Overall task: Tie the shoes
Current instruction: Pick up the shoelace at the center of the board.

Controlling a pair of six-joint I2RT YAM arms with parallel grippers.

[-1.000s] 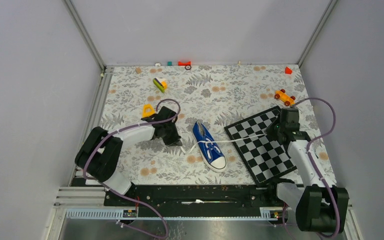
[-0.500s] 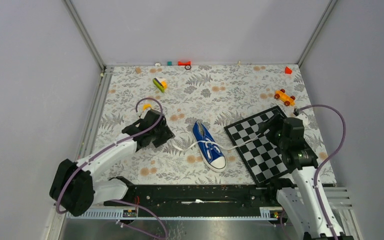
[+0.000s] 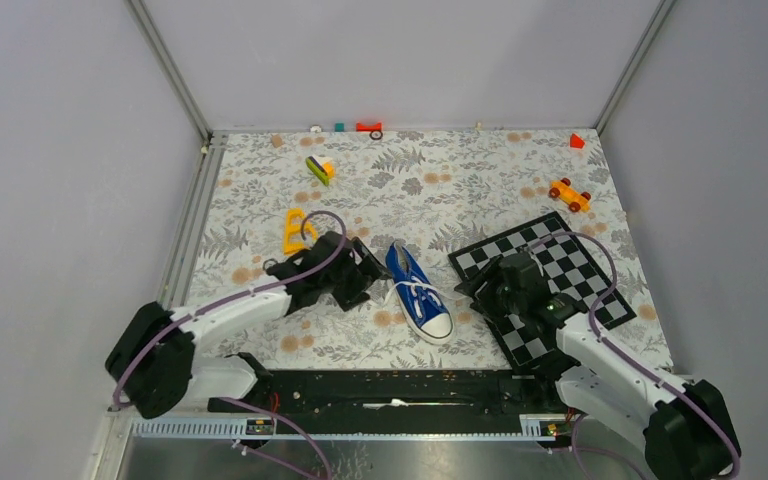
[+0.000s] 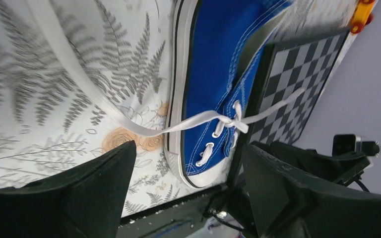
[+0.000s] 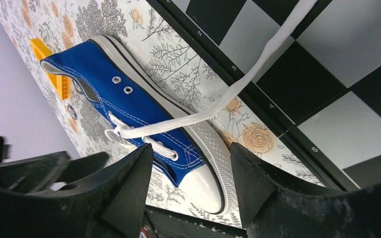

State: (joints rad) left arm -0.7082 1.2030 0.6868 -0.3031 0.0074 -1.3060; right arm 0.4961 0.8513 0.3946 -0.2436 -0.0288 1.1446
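The blue sneaker (image 3: 418, 292) lies mid-table, toe toward the near edge, just left of the chessboard (image 3: 560, 262). The left gripper (image 3: 370, 281) and right gripper (image 3: 472, 290) flank it, fingers spread, grasping nothing. The left lace (image 4: 74, 69) trails left over the cloth, and the right lace (image 5: 258, 64) crosses the board.

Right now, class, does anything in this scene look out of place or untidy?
The blue sneaker is untied: its left lace trails across the floral mat, and its right lace lies over the chessboard. The left gripper and right gripper are open, holding neither.
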